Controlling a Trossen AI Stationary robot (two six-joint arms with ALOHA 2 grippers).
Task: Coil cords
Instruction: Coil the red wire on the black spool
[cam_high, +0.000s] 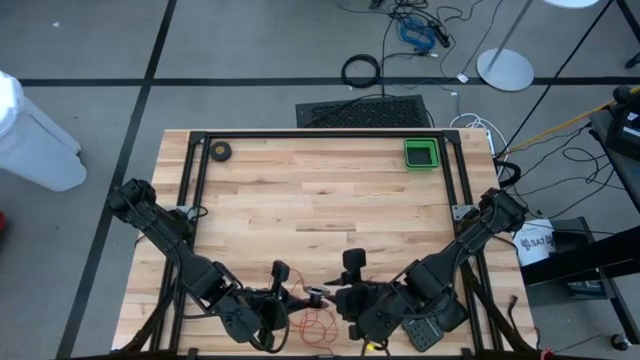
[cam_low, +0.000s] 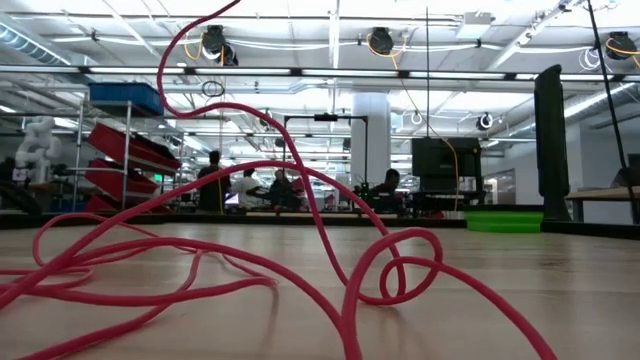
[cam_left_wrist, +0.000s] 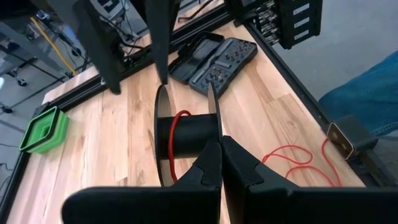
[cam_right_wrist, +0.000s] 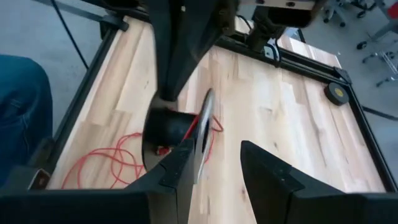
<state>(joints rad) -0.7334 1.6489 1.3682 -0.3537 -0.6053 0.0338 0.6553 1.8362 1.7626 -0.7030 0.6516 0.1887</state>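
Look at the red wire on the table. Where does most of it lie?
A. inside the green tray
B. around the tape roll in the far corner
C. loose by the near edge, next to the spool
C: in the high view the red wire lies in loose loops by the spool, far from the green tray.

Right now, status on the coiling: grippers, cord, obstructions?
Left gripper shut on spool flange. Right gripper open at opposite flange. Red cord mostly loose on table. Nothing blocking.
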